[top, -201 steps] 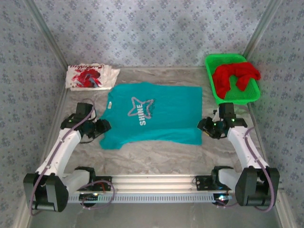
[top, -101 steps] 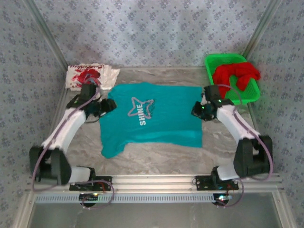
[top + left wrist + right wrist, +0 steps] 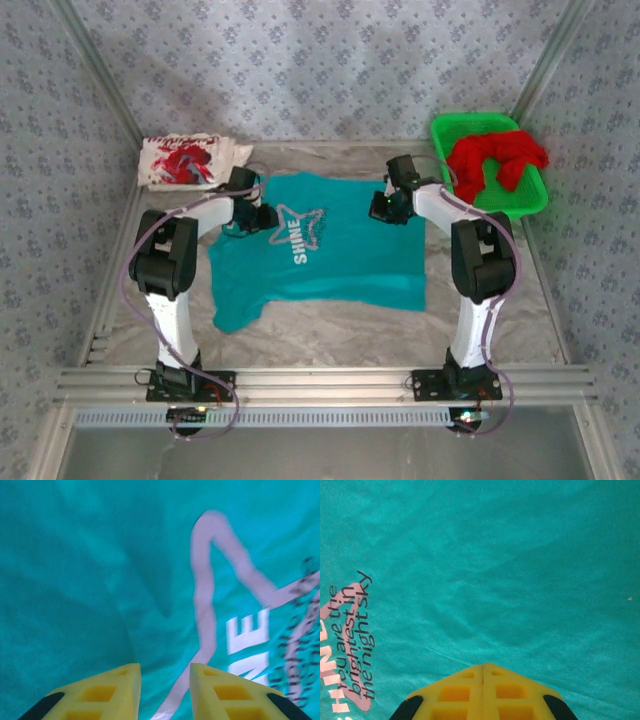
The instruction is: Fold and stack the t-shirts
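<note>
The step in hand seems to be the first fold of the teal t-shirt (image 3: 340,265), spread flat and print upward in the middle of the marbled table (image 3: 330,330); the left gripper (image 3: 262,218) rests on its upper left part, jaws a little apart, nothing clearly between them; the right gripper (image 3: 383,208), on the upper right part, has its yellow fingers pressed together, and whether cloth is caught I cannot tell. Next, I judge, both need a sure hold near the upper edge; the thin soft knit wrinkles easily. The white t-shirt (image 3: 185,160) lies folded at upper left; the red t-shirt (image 3: 495,160) is crumpled in the rigid green basket (image 3: 440,130) at upper right.
</note>
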Tool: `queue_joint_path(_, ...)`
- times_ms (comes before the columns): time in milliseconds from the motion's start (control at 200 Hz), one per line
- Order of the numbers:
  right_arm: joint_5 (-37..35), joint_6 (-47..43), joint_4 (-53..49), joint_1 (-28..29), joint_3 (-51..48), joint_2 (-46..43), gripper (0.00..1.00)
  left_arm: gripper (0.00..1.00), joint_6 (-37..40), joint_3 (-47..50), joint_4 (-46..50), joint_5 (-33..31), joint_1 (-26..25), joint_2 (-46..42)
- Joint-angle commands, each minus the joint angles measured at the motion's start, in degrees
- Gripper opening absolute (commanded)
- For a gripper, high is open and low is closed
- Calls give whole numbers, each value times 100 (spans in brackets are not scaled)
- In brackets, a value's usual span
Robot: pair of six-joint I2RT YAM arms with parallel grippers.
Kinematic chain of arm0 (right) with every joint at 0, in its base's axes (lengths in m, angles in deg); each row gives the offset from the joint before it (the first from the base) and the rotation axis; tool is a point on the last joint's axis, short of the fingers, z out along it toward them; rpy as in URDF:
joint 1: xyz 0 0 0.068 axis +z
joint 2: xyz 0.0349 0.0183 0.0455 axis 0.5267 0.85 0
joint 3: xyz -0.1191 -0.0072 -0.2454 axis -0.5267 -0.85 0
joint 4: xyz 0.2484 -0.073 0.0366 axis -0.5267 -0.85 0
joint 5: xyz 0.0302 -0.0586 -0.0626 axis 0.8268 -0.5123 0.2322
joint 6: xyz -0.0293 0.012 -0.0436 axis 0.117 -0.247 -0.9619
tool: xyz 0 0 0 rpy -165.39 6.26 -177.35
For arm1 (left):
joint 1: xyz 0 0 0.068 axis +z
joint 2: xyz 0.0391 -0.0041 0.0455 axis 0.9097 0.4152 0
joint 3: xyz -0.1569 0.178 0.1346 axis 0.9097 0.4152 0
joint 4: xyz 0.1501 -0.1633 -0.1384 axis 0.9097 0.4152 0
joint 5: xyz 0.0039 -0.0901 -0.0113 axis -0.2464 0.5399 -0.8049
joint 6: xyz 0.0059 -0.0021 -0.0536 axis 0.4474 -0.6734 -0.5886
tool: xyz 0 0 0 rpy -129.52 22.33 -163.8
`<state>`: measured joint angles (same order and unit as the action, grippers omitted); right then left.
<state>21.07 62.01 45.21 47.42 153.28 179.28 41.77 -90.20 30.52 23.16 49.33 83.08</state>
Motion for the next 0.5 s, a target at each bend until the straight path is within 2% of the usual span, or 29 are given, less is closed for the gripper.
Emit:
queue_joint_path(0, -35, -68, -143, -16, -163, 73, 0, 31, -95, 452, -200, 257, -24, -153)
queue_joint_path(125, 205, -43, -89, -20, -573, 22, 0, 27, -267, 984, -194, 389, -286, -250)
queue_joint_path(205, 162, 66, 125, -33, -1055, -346, 0, 22, -512, 1531, -252, 350, -577, -507)
queue_joint_path(300, -29, 131, 318, 19, -1542, -827, 0, 21, -835, 2108, -300, 256, -941, -940)
queue_joint_path(420, -1, -42, 230, 220, -1175, -914, 0, 17, -936, 2058, 232, 46, -1134, -1462)
queue_joint_path(495, 145, -217, 44, 392, -423, -657, 0, 19, -757, 1696, 561, -258, -1138, -1887)
